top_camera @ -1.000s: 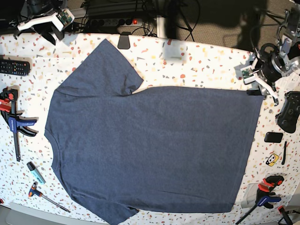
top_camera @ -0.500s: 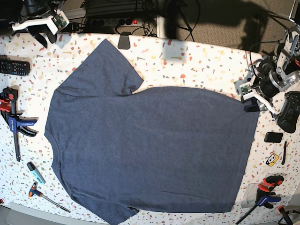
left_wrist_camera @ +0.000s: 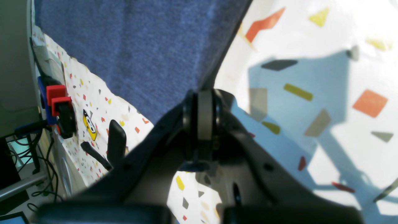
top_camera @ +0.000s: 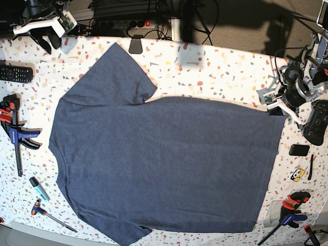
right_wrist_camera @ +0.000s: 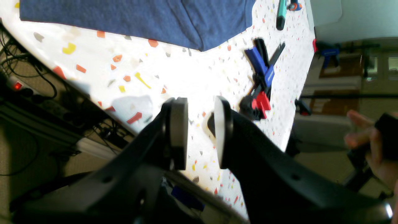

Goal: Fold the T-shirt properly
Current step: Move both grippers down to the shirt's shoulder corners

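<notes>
The navy T-shirt [top_camera: 164, 159] lies flat on the speckled table, plain side up, collar to the left and hem to the right. No lettering shows. My left gripper [top_camera: 279, 110] is at the hem's far right corner. In the left wrist view its jaws [left_wrist_camera: 202, 102] are shut, with the edge of the T-shirt [left_wrist_camera: 140, 46] running down into them. My right gripper [top_camera: 46, 35] hovers at the table's far left corner, off the shirt. In the right wrist view it [right_wrist_camera: 200, 130] is open and empty, with the T-shirt's sleeve [right_wrist_camera: 124, 15] well beyond it.
A remote [top_camera: 15, 73], a blue clamp [top_camera: 15, 134], a marker [top_camera: 38, 188] and a screwdriver [top_camera: 48, 212] lie left of the shirt. A game controller [top_camera: 318, 120], a black block [top_camera: 299, 149] and another clamp [top_camera: 289, 212] lie to its right. A person's hand [right_wrist_camera: 373, 146] shows off the table.
The hem's far corner was drawn inward half a second ago. My left gripper has since moved it back out to the right, straightening the shirt's far edge. The right arm shifted slightly.
</notes>
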Available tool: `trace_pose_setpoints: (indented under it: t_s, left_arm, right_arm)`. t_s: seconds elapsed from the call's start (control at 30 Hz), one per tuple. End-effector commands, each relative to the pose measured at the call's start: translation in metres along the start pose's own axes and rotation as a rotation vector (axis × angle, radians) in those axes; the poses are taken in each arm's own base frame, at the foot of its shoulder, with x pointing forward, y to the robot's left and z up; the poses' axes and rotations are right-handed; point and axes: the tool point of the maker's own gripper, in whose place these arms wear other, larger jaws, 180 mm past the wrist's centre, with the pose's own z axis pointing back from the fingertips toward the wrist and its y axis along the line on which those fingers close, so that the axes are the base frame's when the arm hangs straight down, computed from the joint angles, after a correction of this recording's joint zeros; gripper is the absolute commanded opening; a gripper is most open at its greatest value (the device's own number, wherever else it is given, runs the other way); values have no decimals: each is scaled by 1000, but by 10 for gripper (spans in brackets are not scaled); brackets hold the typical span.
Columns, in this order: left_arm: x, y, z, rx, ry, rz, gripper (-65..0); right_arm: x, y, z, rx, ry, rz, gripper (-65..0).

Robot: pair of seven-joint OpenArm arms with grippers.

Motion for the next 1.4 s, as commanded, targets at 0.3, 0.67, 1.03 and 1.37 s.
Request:
trace_pose_setpoints:
  t_s: [0.3,0.67,1.03,1.37]
  left_arm:
    - [1,7,8,-6,37,-50,-650]
    - [25,21,12,38,0,-14,-650]
    - [31,18,8,37,-3,-1,-650]
    - [31,17,7,37,0,1,-650]
  right_arm:
    - [13,1,-24,56,-96,87,-346]
    - [-2,24,-94,95,-99,277,-347]
    - [-15,38,-134,204,-62,393,-347]
    - [-16,52,-133,285,-74,437,-347]
